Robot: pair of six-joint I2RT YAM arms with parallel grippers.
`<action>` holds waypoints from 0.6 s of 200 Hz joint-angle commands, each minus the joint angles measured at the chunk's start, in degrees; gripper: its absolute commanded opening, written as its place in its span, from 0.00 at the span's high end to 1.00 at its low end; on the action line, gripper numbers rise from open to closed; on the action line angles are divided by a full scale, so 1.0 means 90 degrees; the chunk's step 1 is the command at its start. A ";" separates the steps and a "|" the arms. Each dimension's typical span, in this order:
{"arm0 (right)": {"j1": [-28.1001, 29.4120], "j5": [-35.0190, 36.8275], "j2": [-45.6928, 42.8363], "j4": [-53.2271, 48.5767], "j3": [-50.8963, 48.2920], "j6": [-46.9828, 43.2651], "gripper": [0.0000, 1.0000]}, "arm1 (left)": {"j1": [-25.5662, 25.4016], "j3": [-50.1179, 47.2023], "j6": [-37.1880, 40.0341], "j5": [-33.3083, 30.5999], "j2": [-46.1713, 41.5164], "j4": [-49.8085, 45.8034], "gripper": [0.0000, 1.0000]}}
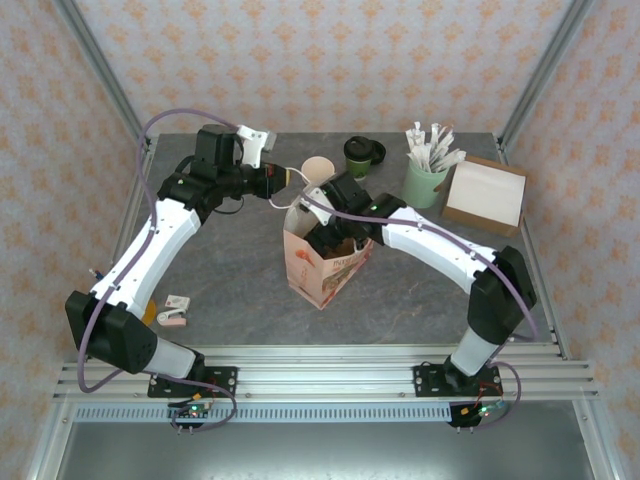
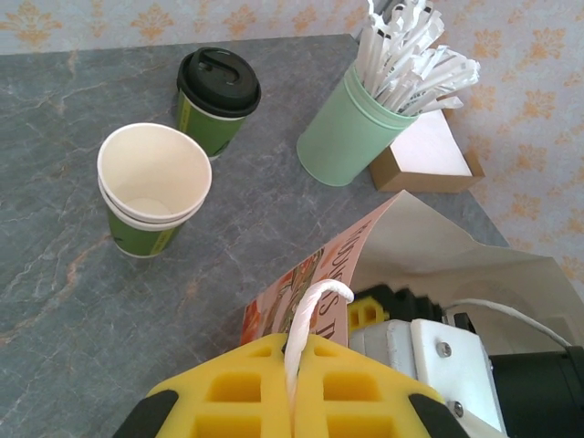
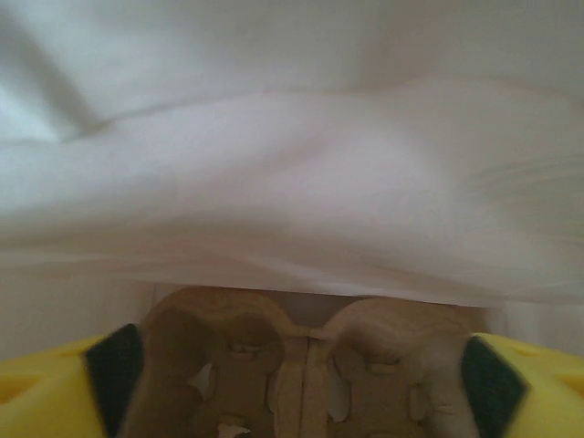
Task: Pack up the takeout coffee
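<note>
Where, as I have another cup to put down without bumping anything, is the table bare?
Barest: the table on the near side of the paper bag, between left arm and right arm. Crowded: the far side, where stacked cups, lidded cup, mint-green cup and box stand close.

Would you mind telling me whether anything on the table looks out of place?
Two paper cups sit nested and lidless beside the lidded cup; a small pink-and-white item lies alone, far from the rest.
</note>
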 commanded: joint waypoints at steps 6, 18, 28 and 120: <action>0.0017 -0.0205 0.0029 -0.0080 -0.0049 -0.0098 0.34 | -0.0107 0.0147 0.0238 -0.0345 -0.0054 0.0226 1.00; 0.0017 -0.0333 0.0114 -0.0291 0.0037 -0.0218 0.41 | -0.0140 0.0190 0.0289 -0.0356 -0.0048 0.0182 1.00; 0.0017 -0.0427 0.0219 -0.0476 0.0086 -0.0316 0.46 | -0.0152 0.0215 0.0289 -0.0336 -0.0024 0.0151 1.00; 0.0036 -0.0143 0.1523 -0.0822 0.0101 -0.0964 1.00 | -0.0161 0.0169 0.0258 -0.0161 -0.0068 0.0241 1.00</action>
